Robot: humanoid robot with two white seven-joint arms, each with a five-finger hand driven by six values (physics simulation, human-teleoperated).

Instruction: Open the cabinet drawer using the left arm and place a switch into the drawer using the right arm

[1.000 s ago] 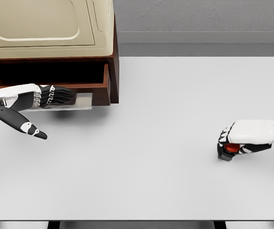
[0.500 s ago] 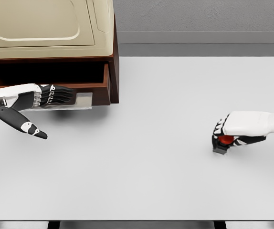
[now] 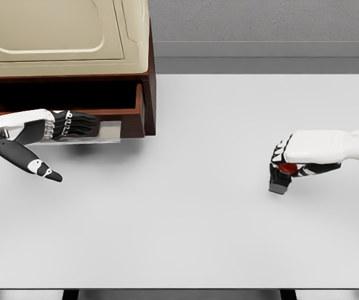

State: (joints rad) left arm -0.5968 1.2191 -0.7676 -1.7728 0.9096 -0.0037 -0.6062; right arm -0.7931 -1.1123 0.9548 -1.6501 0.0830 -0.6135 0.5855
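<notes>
The brown cabinet (image 3: 149, 75) stands at the table's back left, its drawer (image 3: 67, 100) pulled out and dark inside. My left hand (image 3: 60, 128) lies flat at the drawer's grey handle plate (image 3: 107, 132), fingers straight, thumb pointing down toward the table. Over on the right, my right hand (image 3: 286, 165) is shut on the switch (image 3: 281, 178), a small dark grey block with a red button. The switch hangs tilted just above the table, a thin shadow under it.
A cream appliance (image 3: 60, 31) sits on top of the cabinet. The white table (image 3: 192, 237) stretches between the drawer and the right hand. Its front edge runs along the bottom of the view.
The right hand has lifted the switch off the table and carried it left and slightly up. The left hand and the drawer have not moved.
</notes>
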